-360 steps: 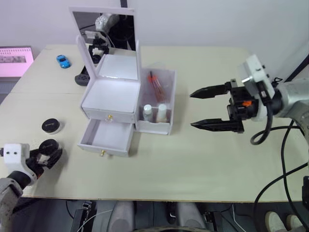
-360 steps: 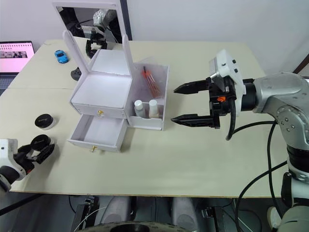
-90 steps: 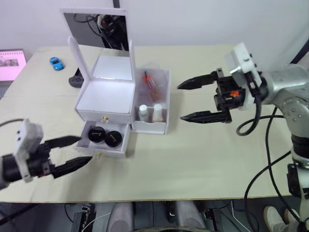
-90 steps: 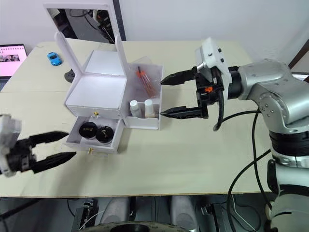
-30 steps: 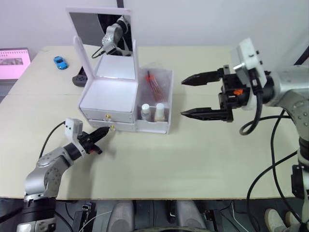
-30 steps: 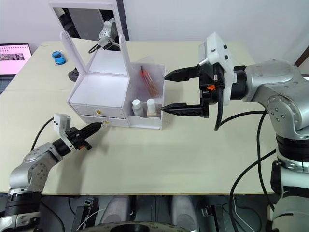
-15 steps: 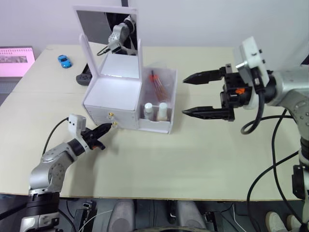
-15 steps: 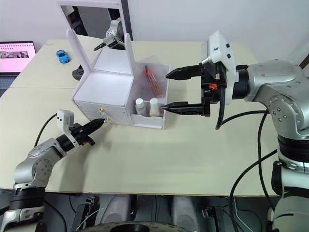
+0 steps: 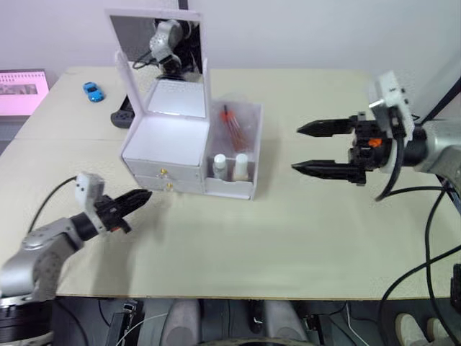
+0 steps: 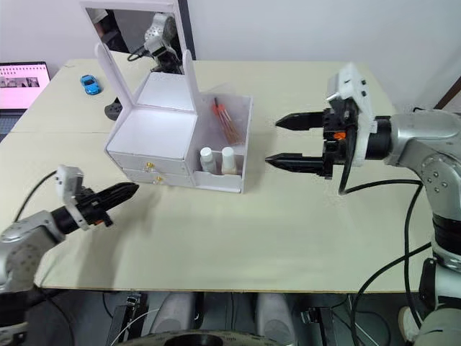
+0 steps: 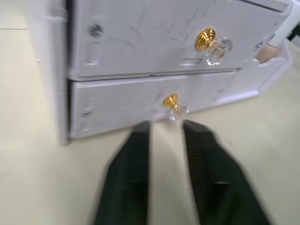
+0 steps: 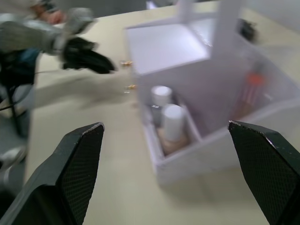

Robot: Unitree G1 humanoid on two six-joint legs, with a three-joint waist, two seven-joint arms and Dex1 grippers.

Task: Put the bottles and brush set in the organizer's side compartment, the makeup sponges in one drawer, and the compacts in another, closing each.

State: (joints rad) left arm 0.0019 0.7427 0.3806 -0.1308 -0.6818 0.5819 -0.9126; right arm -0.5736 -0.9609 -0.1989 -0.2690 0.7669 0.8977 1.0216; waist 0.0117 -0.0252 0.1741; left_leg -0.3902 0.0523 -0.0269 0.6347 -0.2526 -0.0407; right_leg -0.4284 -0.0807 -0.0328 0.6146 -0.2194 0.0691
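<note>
1. Two arms reach over the beige surface (image 9: 238, 231). The left end effector (image 9: 134, 200) is low, near the front of the white organizer with a mirror (image 9: 167, 148) and apart from it; its fingers are almost together, a thin gap between them, grasping nothing.
2. Both drawers with gold knobs (image 11: 154, 105) are closed.
3. Two white-capped bottles (image 9: 229, 166) stand at the front of the clear side compartment (image 9: 248, 126); the red brush set (image 9: 232, 122) leans behind them.
4. The right end effector (image 9: 308, 148) hovers well apart from the organizer, fingers spread wide and empty.
5. A small blue toy car (image 9: 93, 91) lies at the far left.
</note>
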